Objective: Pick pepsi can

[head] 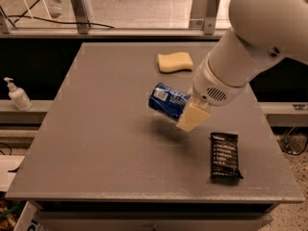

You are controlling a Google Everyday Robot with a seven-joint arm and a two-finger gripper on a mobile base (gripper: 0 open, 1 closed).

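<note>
Starting at the near edge, the grey table (pixel 96 167) is carrying one flat black snack bar wrapper (pixel 224 155), which is lying near the front right corner. A little farther back, the end effector (pixel 186 112) is hanging over the middle of the table at the tip of the big white arm (pixel 250 47). It is closing on the pepsi can (pixel 166 101) and gripping it by its right end. One cream finger (pixel 193 117) is showing in front of the can, and the other one is hiding behind it. The can is tilting with its free end pointing up and to the left. It is floating just above the table, with its dark shadow (pixel 159 126) lying under it. I am guessing the can is feeling light, smooth and a bit slippery. Its thin metal is looking stiff, but a hard squeeze is likely to dent it, so pinching gently across the round middle is seeming safest. Gripping so near one end is risking a slip or a swing. Farther back, one yellow sponge (pixel 175 61) is resting on the table, well apart from the can. Off to the left, one white pump bottle (pixel 18 95) is standing on a low ledge beside the table. So I am counting one can, one wrapper, one sponge and one pump bottle.
</note>
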